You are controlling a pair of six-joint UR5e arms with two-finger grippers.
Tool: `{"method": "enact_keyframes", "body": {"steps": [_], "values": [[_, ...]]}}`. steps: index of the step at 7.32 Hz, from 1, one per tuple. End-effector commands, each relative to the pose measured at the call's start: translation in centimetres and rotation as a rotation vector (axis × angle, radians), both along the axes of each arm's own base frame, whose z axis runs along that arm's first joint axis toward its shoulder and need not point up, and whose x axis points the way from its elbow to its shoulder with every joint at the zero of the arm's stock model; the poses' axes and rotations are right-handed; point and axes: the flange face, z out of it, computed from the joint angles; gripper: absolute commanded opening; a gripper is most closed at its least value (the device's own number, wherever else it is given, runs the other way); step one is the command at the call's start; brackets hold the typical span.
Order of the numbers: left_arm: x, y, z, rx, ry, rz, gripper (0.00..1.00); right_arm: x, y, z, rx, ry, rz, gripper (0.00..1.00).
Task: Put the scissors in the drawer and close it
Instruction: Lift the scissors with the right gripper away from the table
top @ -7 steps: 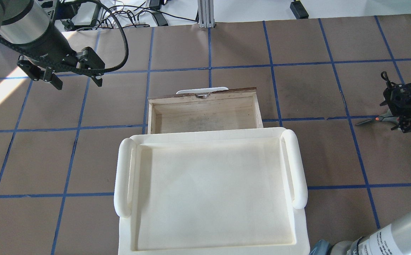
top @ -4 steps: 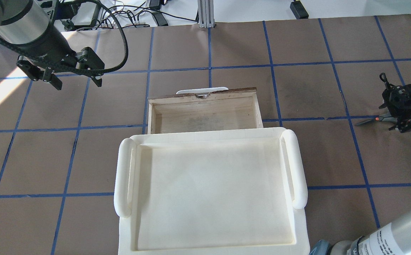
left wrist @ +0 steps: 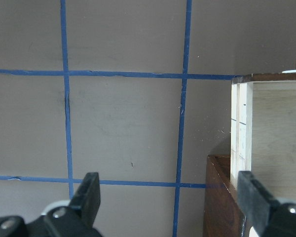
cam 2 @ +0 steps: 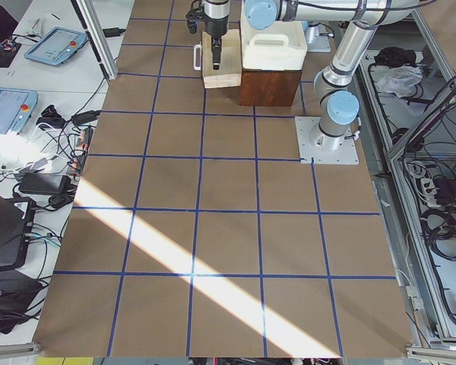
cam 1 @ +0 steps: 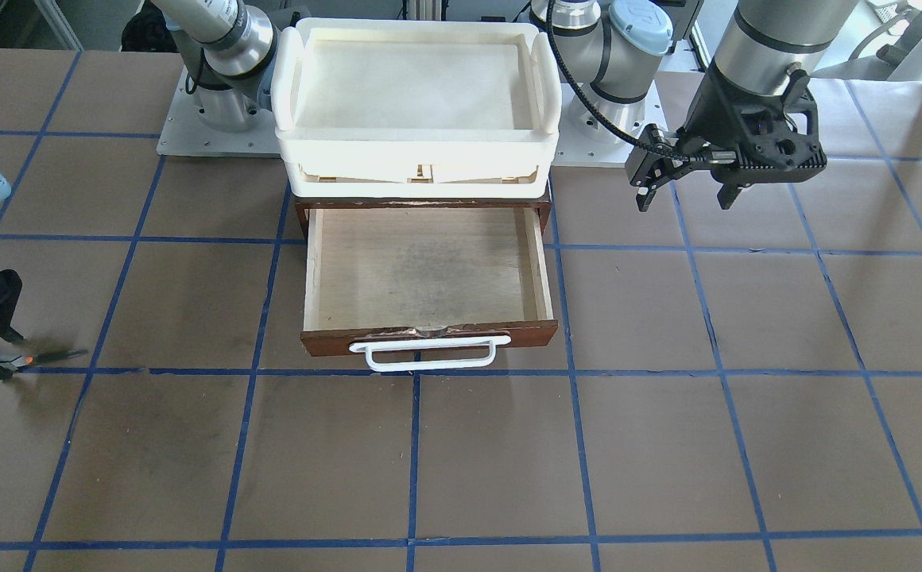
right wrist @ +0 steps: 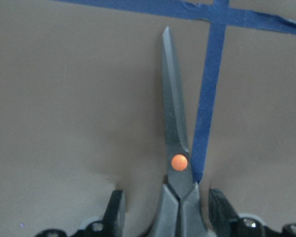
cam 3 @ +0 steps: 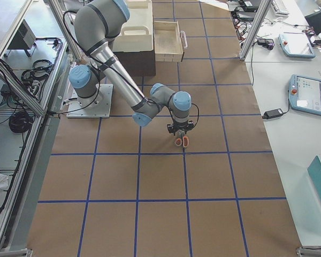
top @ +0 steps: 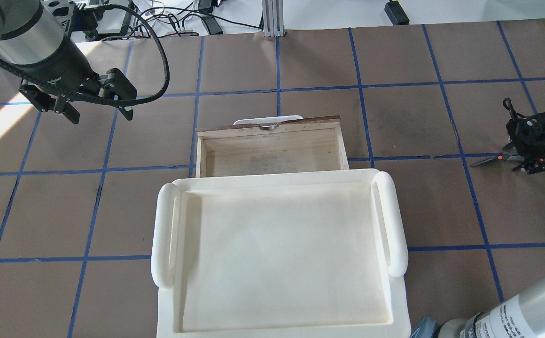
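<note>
Scissors (right wrist: pixel 176 148) flat on counter (top: pixel 300 61), well apart from pulled-out drawer (top: pixel 272 135). Right claw (right wrist: pixel 166 200) closing, straddling their neck. Left claw (top: pixel 99 116) spread wide, hovering beside drawer, holding nothing.

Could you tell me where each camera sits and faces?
Front-facing: across the table, facing the robot; shows left gripper.
Overhead: behind the robot, looking forward-down; both arms.
Exterior left: table end; left arm nearer.
Exterior right: opposite end; right arm near.
Left wrist: down beside the drawer; own fingers.
Right wrist: down onto the scissors; own fingers.
Shared: overhead and front-facing show the open drawer.
</note>
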Motion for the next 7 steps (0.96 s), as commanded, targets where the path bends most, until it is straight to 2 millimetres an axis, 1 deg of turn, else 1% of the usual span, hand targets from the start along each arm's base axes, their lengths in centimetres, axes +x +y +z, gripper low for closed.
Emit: {"method": "enact_keyframes", "body": {"steps": [1,2,3,5,6,7], "values": [[0.0,0.1,0.2,-0.004,-0.003,-0.001,1.00,0.0,0.0,0.0,0.002,0.003,0.000,0.51],[0.2,-0.2,-0.2,0.005,-0.015,-0.001,1.00,-0.1,0.0,0.1,0.001,0.006,0.000,0.38],[0.2,0.1,0.0,0.001,-0.017,-0.001,1.00,-0.1,-0.1,0.2,-0.003,0.009,0.000,0.21],[0.2,0.1,0.1,-0.002,-0.019,-0.001,1.00,-0.6,-0.6,0.9,-0.014,0.022,0.000,0.06],[0.3,0.1,0.0,0.001,-0.020,0.001,1.00,-0.7,-0.7,1.3,-0.018,0.030,0.000,0.00],[0.2,-0.1,0.0,-0.004,-0.016,0.002,1.00,-1.1,-1.0,2.3,-0.017,0.060,-0.002,0.00]]}}
